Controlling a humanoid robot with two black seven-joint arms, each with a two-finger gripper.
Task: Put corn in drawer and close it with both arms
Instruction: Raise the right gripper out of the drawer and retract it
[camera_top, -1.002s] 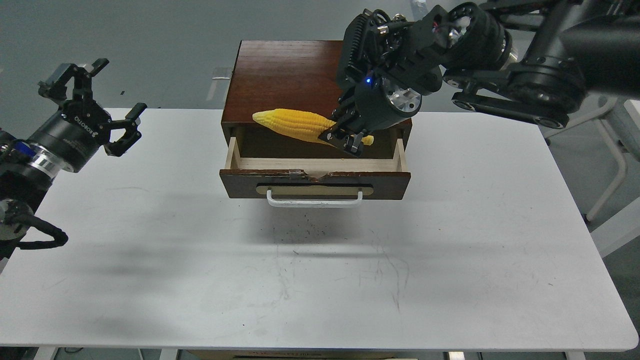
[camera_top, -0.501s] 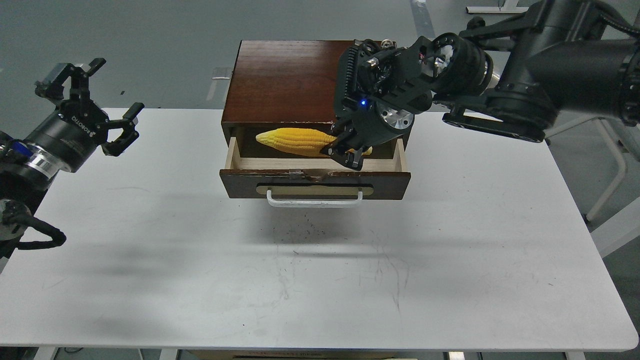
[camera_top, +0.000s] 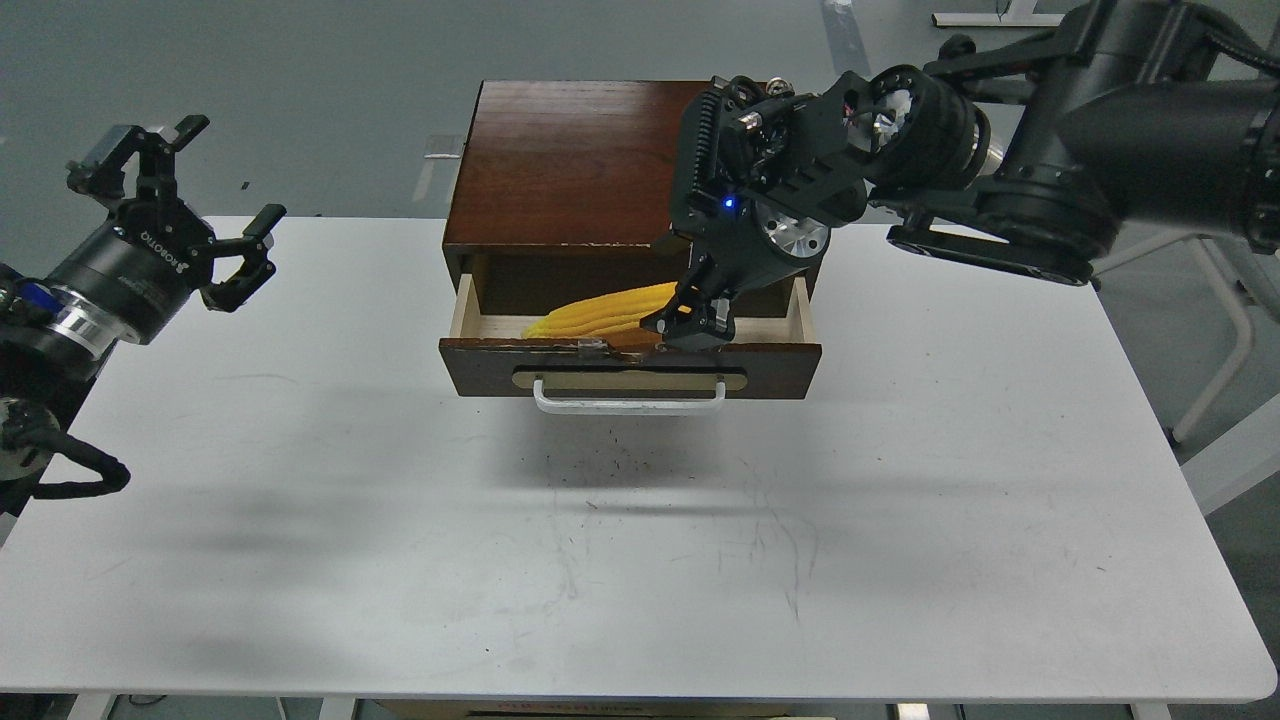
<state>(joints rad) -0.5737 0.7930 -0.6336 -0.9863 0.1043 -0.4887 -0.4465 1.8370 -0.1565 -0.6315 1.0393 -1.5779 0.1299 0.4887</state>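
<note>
The drawer (camera_top: 770, 362) of the dark wooden cabinet (camera_top: 565, 160) is pulled open, its white bar handle (camera_top: 628, 403) facing me. The yellow corn (camera_top: 600, 312) lies slanted inside the drawer on the pale wood, tip toward the left front, and looks blurred. My right gripper (camera_top: 690, 325) hangs over the drawer at the corn's thick end, fingers spread and no longer gripping it. My left gripper (camera_top: 232, 170) is open and empty, held in the air above the table's far left edge, well apart from the drawer.
The cabinet stands at the back middle of the white table (camera_top: 640, 560). The right arm (camera_top: 1000, 190) reaches in from the upper right over the cabinet's right side. A white table frame (camera_top: 1225, 330) stands beyond the right edge.
The right gripper came down a little at the drawer opening with the corn. The corn then dropped out of the fingers onto the drawer floor. The left arm barely moved.
</note>
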